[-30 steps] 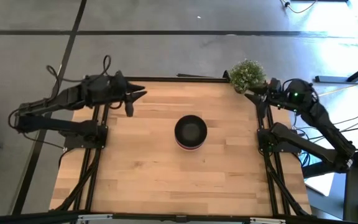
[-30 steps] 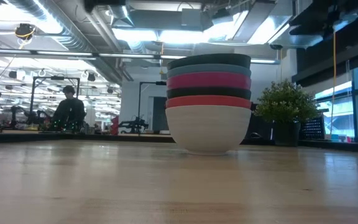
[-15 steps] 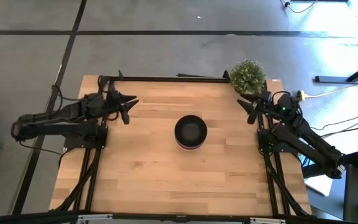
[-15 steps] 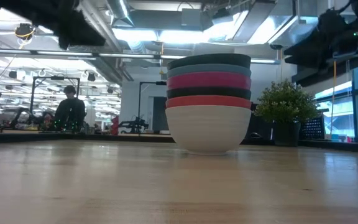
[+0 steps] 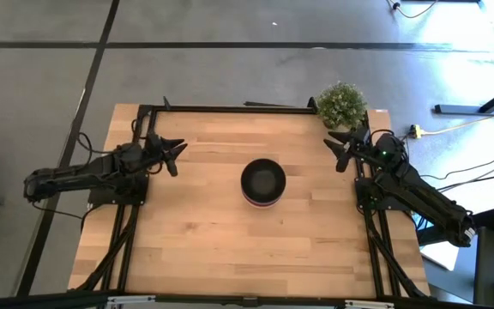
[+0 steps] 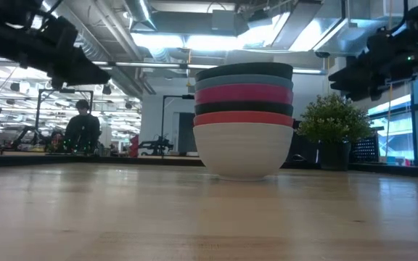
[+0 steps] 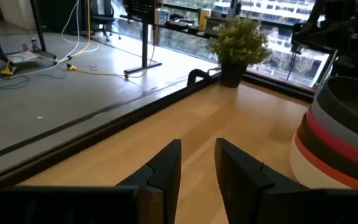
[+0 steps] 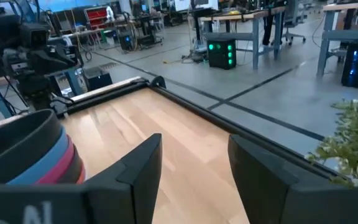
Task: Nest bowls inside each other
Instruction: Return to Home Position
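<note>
High view: the table (image 5: 230, 249) holds the stack of bowls (image 5: 262, 182) mid-surface, a bit toward the far edge. The main risk I see is the right arm clipping the potted plant (image 5: 342, 103) at the far right corner, or either arm sweeping inward and toppling the stack. The stack sits between the two and well apart from both: the left gripper (image 5: 174, 154) is near the left edge with fingers slightly apart, and the right gripper (image 5: 337, 153) is near the right edge, spread wider, both empty.

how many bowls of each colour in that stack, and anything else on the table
black bowls: 2 (top and fourth down)
blue bowl: 1
pink bowl: 1
red bowl: 1
white bowl: 1
plant: 1
total: 7 things, 6 of them bowls
</note>
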`<state>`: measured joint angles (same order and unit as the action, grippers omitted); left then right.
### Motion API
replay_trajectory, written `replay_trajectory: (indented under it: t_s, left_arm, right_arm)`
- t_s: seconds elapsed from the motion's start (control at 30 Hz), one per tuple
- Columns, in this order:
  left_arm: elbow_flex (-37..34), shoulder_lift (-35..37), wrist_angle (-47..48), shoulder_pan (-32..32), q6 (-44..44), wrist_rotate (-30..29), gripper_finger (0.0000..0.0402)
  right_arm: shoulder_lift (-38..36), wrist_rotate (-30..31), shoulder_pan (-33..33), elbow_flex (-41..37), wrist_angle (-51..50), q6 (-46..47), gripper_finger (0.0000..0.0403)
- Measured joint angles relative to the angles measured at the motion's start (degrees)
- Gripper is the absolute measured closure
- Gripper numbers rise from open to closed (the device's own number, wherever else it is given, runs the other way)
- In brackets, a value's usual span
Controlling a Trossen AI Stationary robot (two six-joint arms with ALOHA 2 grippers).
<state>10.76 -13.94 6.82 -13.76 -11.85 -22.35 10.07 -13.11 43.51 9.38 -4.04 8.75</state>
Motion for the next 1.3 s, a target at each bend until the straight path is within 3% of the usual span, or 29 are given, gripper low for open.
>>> replay_trajectory:
  t_s: [0.37,0.6,0.87,1.3]
  left_arm:
    - [-6.81,9.0,1.02,0.0,-1.32,-2.93,0.0308]
    - [-6.82,9.1,1.15,0.0,-1.56,-5.09,0.0308]
    - [-6.82,9.09,1.16,-0.98,0.88,-6.69,0.0308]
    - [-6.82,9.1,1.19,-0.96,3.11,-6.69,0.0308]
  right_arm:
    - [0.02,3.12,0.0,-3.55,0.13,0.36,0.0217]
    - [0.01,3.15,-0.2,-9.04,8.02,1.97,0.0217]
    - [0.02,6.55,-0.21,-8.98,8.38,1.29,0.0217]
    - [0.02,6.57,-0.2,-8.96,8.2,1.4,0.0217]
